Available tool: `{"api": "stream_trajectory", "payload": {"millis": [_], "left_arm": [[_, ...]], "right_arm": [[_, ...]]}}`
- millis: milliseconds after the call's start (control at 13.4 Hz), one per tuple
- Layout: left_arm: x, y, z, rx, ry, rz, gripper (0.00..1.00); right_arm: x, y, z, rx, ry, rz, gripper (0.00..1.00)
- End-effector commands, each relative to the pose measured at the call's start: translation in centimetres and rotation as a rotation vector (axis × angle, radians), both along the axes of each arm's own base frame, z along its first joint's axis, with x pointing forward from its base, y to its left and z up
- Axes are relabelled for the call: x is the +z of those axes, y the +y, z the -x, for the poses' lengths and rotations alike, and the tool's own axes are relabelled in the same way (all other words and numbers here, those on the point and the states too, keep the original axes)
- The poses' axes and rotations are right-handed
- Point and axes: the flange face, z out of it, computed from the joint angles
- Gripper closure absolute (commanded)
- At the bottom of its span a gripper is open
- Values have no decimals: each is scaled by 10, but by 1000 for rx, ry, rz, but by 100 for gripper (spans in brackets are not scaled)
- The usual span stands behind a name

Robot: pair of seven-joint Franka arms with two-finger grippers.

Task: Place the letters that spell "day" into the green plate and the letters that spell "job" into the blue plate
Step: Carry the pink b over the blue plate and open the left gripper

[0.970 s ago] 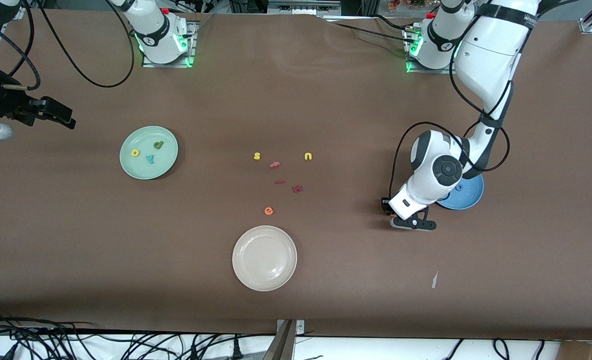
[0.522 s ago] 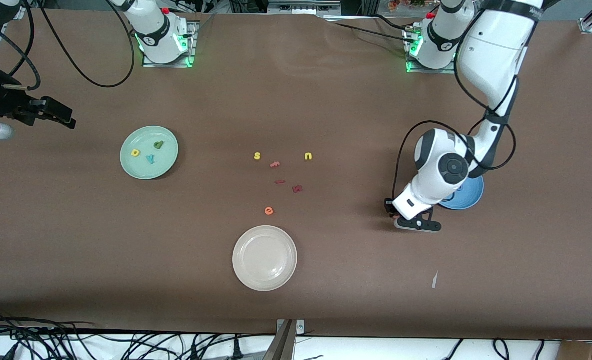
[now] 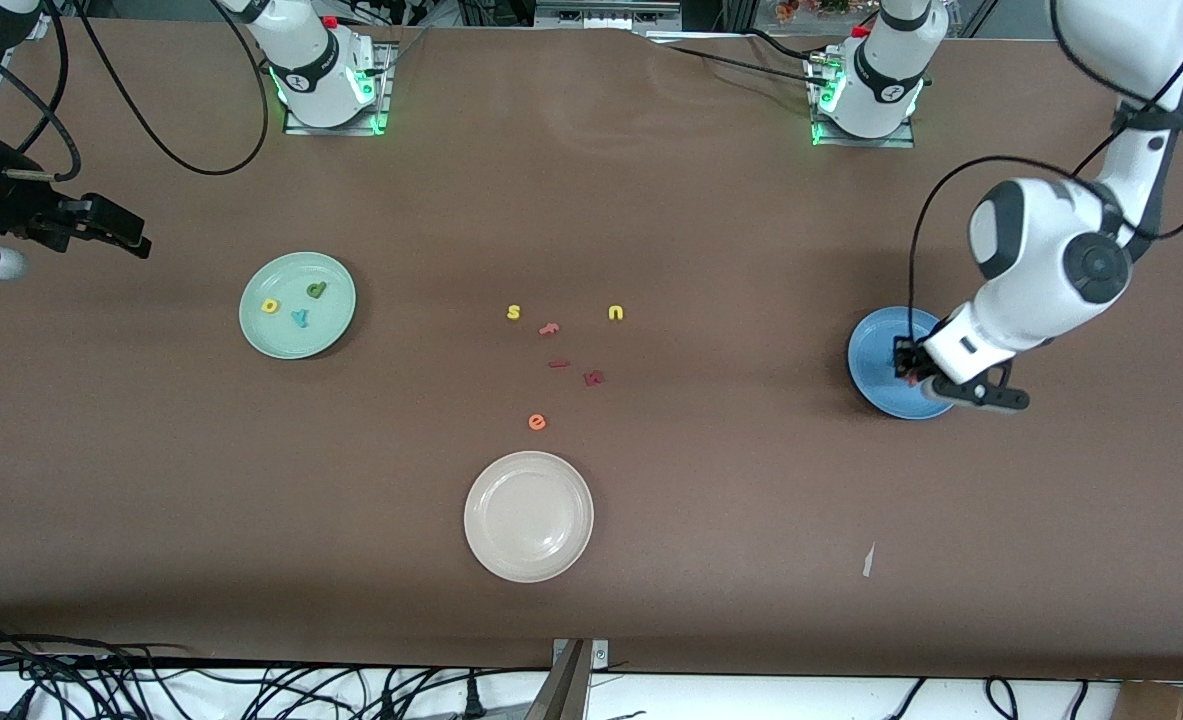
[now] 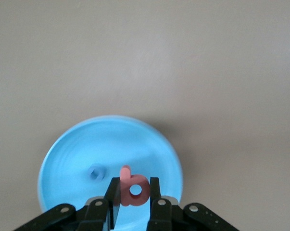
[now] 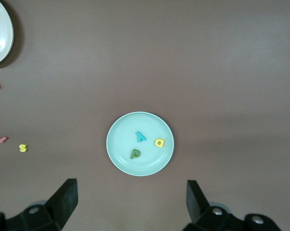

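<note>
My left gripper (image 3: pixel 909 372) hangs over the blue plate (image 3: pixel 871 350), shut on the pink-red "b" (image 4: pixel 126 196). In the left wrist view its fingers (image 4: pixel 154 192) pinch the "b" from both sides above the plate (image 4: pixel 68 159), where a blue "o" (image 4: pixel 95 172) lies. The green plate (image 3: pixel 251 325) toward the right arm's end holds the yellow rounded letter (image 3: pixel 270 306), the dark green "d" (image 3: pixel 317 290) and the teal "y" (image 3: pixel 300 318). My right gripper (image 3: pixel 131 240) waits open and empty, high above the table past the green plate (image 5: pixel 117 154).
A cream-white plate (image 3: pixel 528 516) sits nearest the front camera. Mid-table lie a yellow "s" (image 3: pixel 514 312), a yellow "u" (image 3: pixel 616 313), an orange "e" (image 3: pixel 537 422) and dark red pieces (image 3: pixel 594 378). A white scrap (image 3: pixel 867 560) lies near the front edge.
My left gripper has carried the pink-red "b" from low beside the blue plate to over the plate, uncovering most of it. The right arm has not moved.
</note>
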Motion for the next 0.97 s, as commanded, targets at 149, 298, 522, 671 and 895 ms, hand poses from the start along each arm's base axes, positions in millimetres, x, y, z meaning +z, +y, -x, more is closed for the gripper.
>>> {"api": "stream_trajectory", "payload": {"millis": [149,298,522,671,895], "left_arm": [[8,13,30,-27,23,-9,0],[12,17,37,-18,25,-9,0],[26,19,42,-19,19,-10,0],[47,18,38,-29,-12,-9,0],[123,10,35,-36,-26,-6,0]], "right_arm": [[2,-2,4,-9,-4,0,0],[2,-2,4,-10,-4,0,0],[2,-2,4,-9,-4,0,0],[2,-2,4,-9,-4,0,0],[2,-2,4,-9,-4,0,0]]}}
